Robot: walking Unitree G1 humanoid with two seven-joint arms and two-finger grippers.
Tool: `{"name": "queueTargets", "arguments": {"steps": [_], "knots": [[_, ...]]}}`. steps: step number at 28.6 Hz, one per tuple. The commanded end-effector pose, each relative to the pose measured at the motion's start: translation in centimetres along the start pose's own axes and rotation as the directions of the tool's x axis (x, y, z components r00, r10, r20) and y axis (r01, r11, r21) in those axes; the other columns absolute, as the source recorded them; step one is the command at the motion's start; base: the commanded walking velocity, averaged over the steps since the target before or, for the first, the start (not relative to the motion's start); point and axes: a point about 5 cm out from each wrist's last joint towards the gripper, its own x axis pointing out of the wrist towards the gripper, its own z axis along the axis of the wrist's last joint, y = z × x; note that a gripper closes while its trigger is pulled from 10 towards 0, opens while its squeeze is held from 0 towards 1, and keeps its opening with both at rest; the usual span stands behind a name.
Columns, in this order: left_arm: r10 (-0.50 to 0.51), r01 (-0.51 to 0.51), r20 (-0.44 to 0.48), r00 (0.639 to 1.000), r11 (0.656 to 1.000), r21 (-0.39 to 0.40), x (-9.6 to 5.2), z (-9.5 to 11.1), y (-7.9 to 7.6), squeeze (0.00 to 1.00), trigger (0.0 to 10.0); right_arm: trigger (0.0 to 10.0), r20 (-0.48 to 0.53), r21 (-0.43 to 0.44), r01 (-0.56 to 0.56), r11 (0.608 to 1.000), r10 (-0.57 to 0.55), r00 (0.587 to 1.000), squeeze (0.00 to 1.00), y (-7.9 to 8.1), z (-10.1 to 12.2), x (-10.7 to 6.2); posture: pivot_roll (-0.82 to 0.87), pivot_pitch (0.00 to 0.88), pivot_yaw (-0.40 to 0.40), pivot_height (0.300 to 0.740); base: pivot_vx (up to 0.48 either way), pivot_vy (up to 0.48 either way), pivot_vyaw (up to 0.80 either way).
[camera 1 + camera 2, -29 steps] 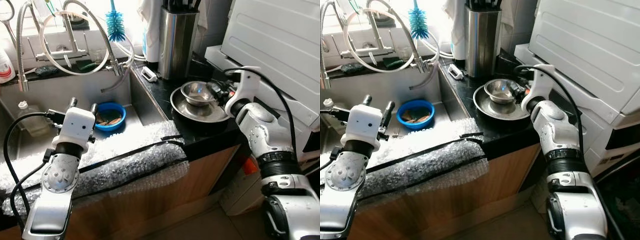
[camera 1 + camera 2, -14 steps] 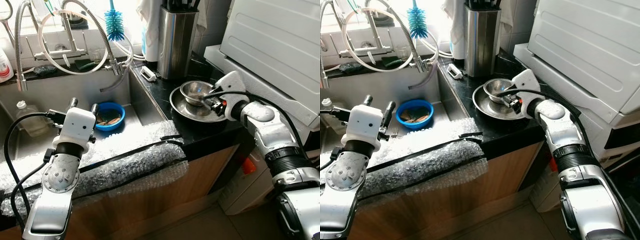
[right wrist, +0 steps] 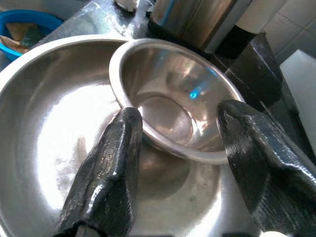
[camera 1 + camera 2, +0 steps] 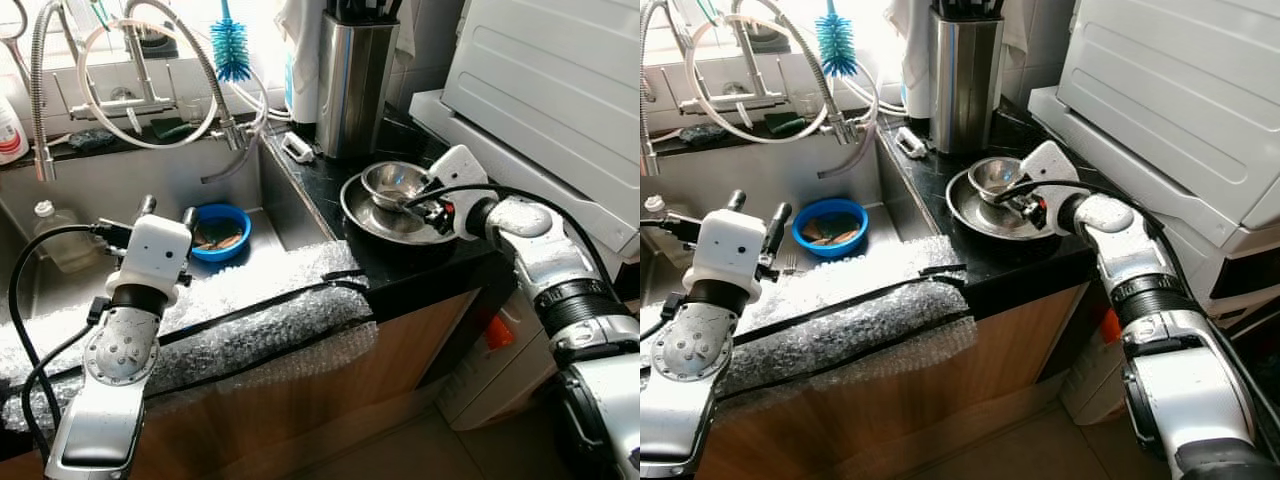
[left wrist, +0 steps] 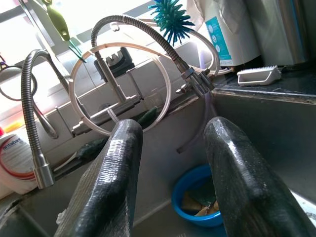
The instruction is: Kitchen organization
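On the black counter (image 4: 330,190), a small steel bowl (image 4: 394,184) sits inside a wide steel basin (image 4: 385,222), toward the basin's 12 o'clock side. The right claw (image 3: 177,163) reaches in low from the basin's 3 o'clock edge. Its fingers (image 3: 111,163) are spread wide, one on each side of the bowl's near rim and close to it, with no grip on it; whether they touch the rim is hard to tell. The fingertips sit over the basin's floor.

At the bowl's 11 o'clock stands a tall steel canister (image 4: 353,80), and a small white brush (image 4: 298,148) lies on the counter just by the sink edge, at the canister's 8 o'clock. A white appliance (image 4: 560,90) stands at the basin's 2 o'clock.

The left claw (image 5: 170,163) hovers over the sink (image 4: 150,200) at the basin's 9 o'clock, fingers apart and holding nothing. Beyond it, at the sink's bottom, lies a blue bowl (image 4: 220,231) with scraps inside. A coiled spring tap (image 5: 143,44) arches above the sink's back wall, beside a blue bottle brush (image 4: 230,45). Bubble wrap (image 4: 270,320) covers the counter's front edge.
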Motion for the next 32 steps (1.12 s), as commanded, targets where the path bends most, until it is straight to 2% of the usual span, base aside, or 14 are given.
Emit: {"name": "queueTargets", "arguments": {"steps": [1,5,6,7,8,17,18,32], "knots": [[-0.008,0.008,0.005,1.000,1.000,0.012,0.3,0.1,0.1,0.00,10.0,10.0,0.015,-0.032,-0.023,0.999,0.023,1.000,0.00,-0.3,0.7,0.0,0.00,0.000,-0.054,0.740,0.000,0.000,0.00],[-0.003,0.003,0.009,1.000,1.000,0.014,0.4,0.2,0.2,0.00,10.0,10.0,0.027,-0.050,-0.047,0.998,0.048,0.998,0.00,0.0,0.9,0.2,0.00,0.000,-0.055,0.740,0.000,0.000,0.00],[-0.002,0.002,0.009,1.000,1.000,0.015,0.4,0.2,0.2,0.00,10.0,10.0,0.025,-0.054,-0.065,0.996,0.066,0.998,0.29,0.1,1.0,0.3,0.00,0.000,-0.054,0.740,0.000,0.000,0.00],[-0.002,0.002,0.009,1.000,1.000,0.015,0.4,0.2,0.2,0.00,10.0,10.0,0.024,-0.057,-0.070,0.996,0.072,0.997,0.29,0.2,1.0,0.3,0.00,0.000,-0.055,0.740,0.000,0.000,0.00],[-0.002,0.002,0.008,1.000,1.000,0.015,0.4,0.2,0.2,0.00,10.0,10.0,0.023,-0.055,-0.079,0.995,0.081,0.996,1.00,0.2,1.0,0.3,0.00,0.000,-0.054,0.740,0.000,0.000,0.00],[-0.006,0.006,0.006,1.000,1.000,0.007,0.4,0.1,0.1,0.00,10.0,10.0,-0.008,-0.101,-0.125,0.987,0.124,0.992,1.00,0.3,0.7,0.3,0.00,0.000,-0.051,0.740,0.000,0.000,0.00],[-0.007,0.007,0.006,1.000,1.000,0.006,0.4,0.1,0.1,0.00,10.0,10.0,-0.015,-0.112,-0.122,0.986,0.121,0.993,0.00,0.3,0.7,0.3,0.00,0.000,-0.052,0.740,0.000,0.000,0.00],[-0.001,0.001,0.005,1.000,1.000,0.002,0.4,0.1,0.0,0.00,10.0,10.0,-0.088,-0.161,-0.034,0.986,0.020,0.996,0.00,-0.3,0.0,0.5,0.01,0.000,-0.058,0.740,0.000,0.000,0.00]]}}
